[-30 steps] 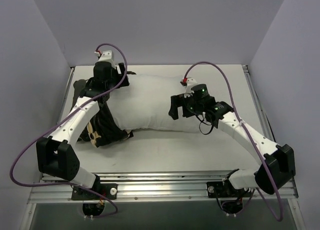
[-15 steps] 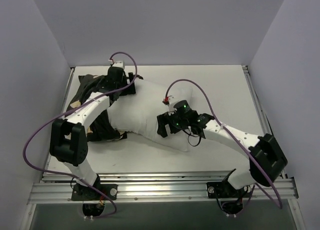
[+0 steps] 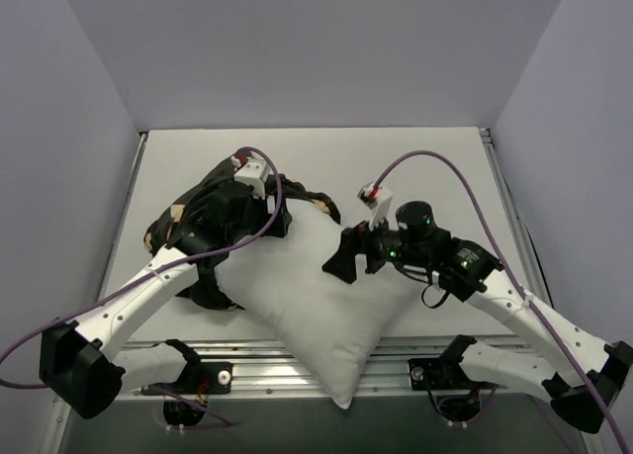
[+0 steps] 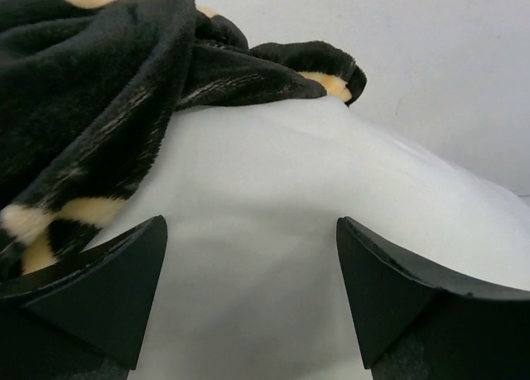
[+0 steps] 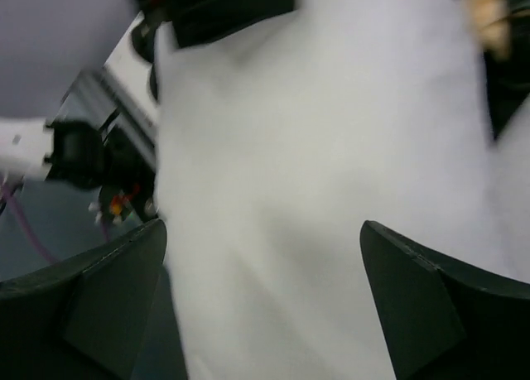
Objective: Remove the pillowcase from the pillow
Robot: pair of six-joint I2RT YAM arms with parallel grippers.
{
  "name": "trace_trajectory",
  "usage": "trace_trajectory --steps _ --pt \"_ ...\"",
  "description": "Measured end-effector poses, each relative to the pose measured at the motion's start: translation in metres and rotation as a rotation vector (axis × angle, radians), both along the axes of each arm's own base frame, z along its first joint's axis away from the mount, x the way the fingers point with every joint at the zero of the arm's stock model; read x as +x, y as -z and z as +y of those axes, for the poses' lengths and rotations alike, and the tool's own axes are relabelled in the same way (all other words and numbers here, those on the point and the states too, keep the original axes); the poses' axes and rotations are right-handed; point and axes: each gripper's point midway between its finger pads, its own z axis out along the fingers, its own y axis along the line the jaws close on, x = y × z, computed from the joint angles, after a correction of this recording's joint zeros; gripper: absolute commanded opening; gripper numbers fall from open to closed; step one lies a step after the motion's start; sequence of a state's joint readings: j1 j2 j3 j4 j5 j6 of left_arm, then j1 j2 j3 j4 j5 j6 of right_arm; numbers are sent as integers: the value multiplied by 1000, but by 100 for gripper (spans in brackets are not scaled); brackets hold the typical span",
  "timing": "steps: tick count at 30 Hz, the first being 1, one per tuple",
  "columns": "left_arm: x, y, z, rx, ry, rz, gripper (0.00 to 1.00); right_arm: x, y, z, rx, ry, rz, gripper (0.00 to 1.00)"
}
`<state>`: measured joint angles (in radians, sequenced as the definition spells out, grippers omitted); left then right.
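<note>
The white pillow (image 3: 316,306) lies diagonally on the table, and its near corner hangs over the front rail. The black pillowcase (image 3: 198,231) with tan motifs is bunched over the pillow's far left end. My left gripper (image 3: 272,220) is open at the edge of the bunched fabric. In the left wrist view the gripper (image 4: 251,223) straddles bare pillow (image 4: 273,231), with pillowcase (image 4: 91,82) to the left and above. My right gripper (image 3: 341,259) is open over the pillow's middle. In the right wrist view the gripper (image 5: 263,224) has the blurred pillow (image 5: 315,148) between its fingers, holding nothing.
The white table (image 3: 415,167) is walled at the back and both sides. A metal rail (image 3: 297,360) runs along the front edge by the arm bases. Purple cables loop above both wrists.
The pillow has swung and slid toward the front, and one corner now overhangs the rail. The pillowcase has bunched further onto the pillow's far left end. Both grippers moved nearer.
</note>
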<state>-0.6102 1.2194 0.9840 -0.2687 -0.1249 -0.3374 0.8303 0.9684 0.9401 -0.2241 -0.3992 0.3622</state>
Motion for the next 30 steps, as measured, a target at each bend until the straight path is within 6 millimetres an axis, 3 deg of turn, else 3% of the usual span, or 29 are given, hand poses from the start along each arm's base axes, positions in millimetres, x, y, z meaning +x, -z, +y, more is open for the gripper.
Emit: trace_trajectory --steps 3,7,10,14,19,28,30 --pt "-12 -18 9 -9 -1 -12 92 65 -10 -27 14 187 -8 100" --pt "-14 -30 10 -15 -6 -7 92 123 10 -52 14 310 59 100" --pt "-19 -20 11 -14 -20 38 91 144 32 -39 8 271 137 100" --pt "-30 10 16 -24 -47 104 88 165 56 -14 37 204 211 100" --pt "-43 29 23 -96 -108 123 85 173 84 8 54 131 287 100" --pt "-50 56 27 -219 -189 116 82 134 103 57 45 -79 312 99" --pt "-49 58 27 -237 -199 113 82 132 103 61 56 -97 307 92"
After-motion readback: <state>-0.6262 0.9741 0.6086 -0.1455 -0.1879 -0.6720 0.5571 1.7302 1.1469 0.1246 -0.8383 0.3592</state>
